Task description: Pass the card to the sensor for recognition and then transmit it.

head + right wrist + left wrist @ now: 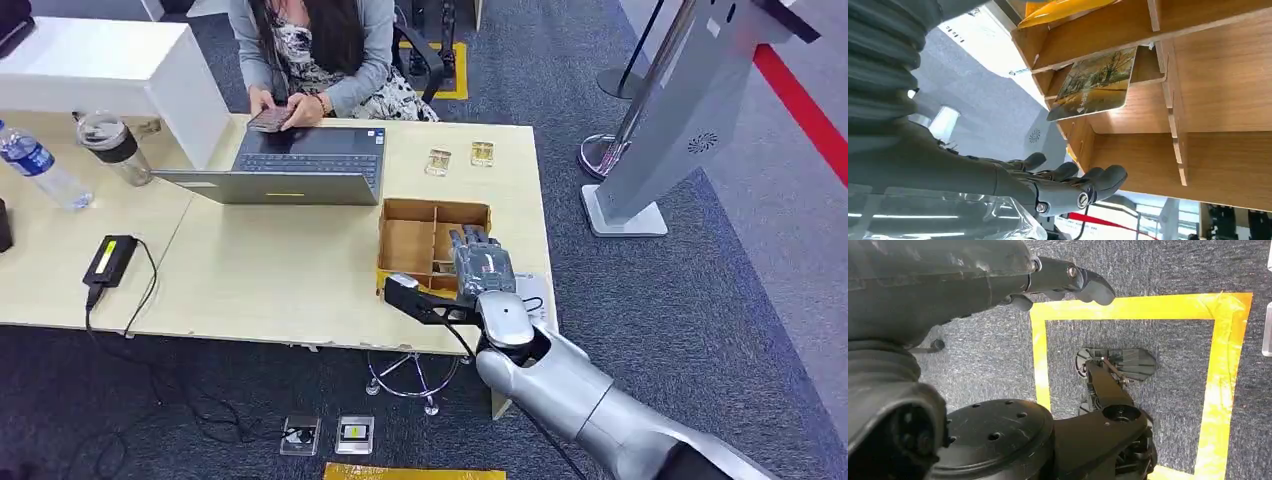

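R hand (478, 262) hung over the wooden box (402, 243) w/ fingers (1083, 185) spread, holding nothing; card (1095, 84) leaned in a slot just beside, so it needed to dip lower, pinch the card's free edge, then lift straight out.

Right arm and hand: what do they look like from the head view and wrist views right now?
The right arm has a smooth silver shell with rounded joints and a black bracket at the wrist. The right hand is grey with darker fingers and a ribbed grey cover. The left hand is dark grey too.
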Tool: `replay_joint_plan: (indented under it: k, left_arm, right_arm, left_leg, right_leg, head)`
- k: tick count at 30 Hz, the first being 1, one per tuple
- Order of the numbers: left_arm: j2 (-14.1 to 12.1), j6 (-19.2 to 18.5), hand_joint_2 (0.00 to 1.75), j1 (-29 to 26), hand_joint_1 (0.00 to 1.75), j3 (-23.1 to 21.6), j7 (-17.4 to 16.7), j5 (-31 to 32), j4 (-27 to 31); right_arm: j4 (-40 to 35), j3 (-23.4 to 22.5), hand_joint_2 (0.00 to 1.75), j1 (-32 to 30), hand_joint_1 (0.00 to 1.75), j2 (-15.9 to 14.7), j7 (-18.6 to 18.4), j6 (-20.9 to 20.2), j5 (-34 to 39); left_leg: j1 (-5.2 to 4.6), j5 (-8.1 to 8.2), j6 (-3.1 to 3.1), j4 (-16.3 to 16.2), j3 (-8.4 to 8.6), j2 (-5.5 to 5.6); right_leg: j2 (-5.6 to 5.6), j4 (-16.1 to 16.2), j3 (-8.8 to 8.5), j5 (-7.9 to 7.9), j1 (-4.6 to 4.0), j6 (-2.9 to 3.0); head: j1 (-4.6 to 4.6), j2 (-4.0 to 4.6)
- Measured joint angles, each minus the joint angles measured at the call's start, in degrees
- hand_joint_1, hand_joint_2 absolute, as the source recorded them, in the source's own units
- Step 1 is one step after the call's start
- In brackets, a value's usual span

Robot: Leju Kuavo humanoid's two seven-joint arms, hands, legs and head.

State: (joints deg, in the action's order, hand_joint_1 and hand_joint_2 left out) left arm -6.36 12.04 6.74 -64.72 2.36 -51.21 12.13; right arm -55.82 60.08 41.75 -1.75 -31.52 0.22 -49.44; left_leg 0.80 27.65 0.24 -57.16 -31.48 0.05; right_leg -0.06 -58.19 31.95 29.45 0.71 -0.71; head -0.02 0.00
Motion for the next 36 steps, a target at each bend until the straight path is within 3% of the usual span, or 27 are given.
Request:
replay_joint_plan:
  k: [36]
  left_arm:
    - [0.0, -0.4, 0.0, 0.0, 0.0, 0.0, 0.0, 0.7, 0.0]
  right_arm:
    - [1.0, 0.0, 1.75, 0.0, 0.0, 0.6, -0.6, 0.0, -0.2]
  left_leg:
    - [0.0, 0.0, 0.0, 0.0, 0.0, 0.0]
  right_leg:
    - [0.0, 0.0, 0.0, 0.0, 0.0, 0.0]
  head:
    - [-0.02, 0.0]
